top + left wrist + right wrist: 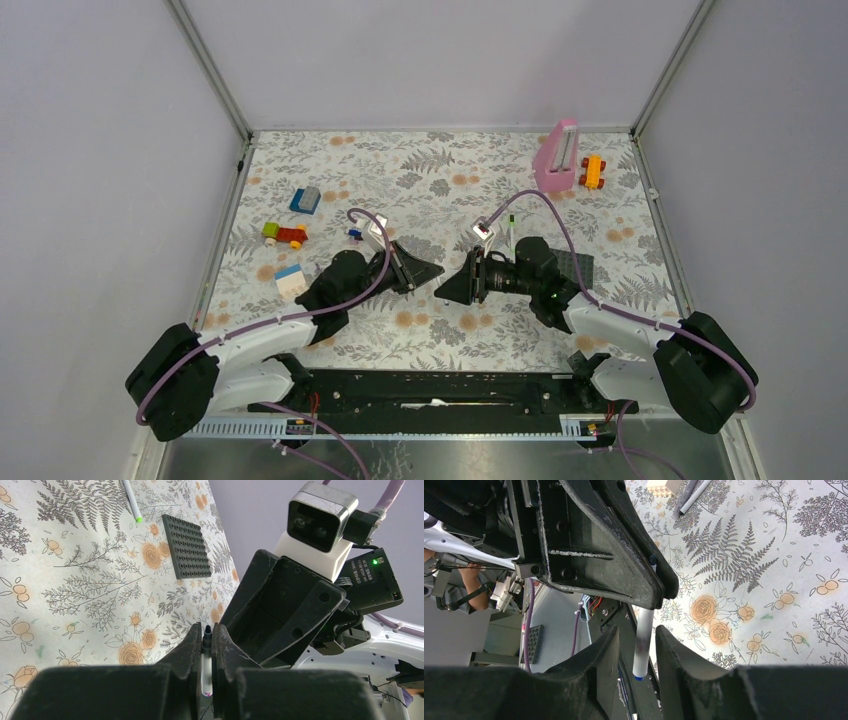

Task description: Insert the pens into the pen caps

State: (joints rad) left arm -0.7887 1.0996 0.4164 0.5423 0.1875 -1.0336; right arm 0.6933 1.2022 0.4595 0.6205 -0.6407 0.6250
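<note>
My left gripper (430,271) (207,628) is shut on a thin white pen (206,662) with a dark blue tip, held above the mat at the table's middle. My right gripper (448,287) (638,632) faces it, nose to nose, and is open. The pen's barrel (643,640) hangs between the right fingers without touching them, blue end towards the palm. A second pen with a green tip (131,501) (511,224) lies behind the right gripper. Another white pen (696,492) lies at the far left. A small blue piece (354,233) lies there; I cannot tell if it is a cap.
A dark grey stud plate (578,268) (186,546) lies under the right arm. A pink toy (557,155) and an orange brick (593,171) stand at the back right. Coloured bricks (305,199) (285,234) (291,281) lie at the left.
</note>
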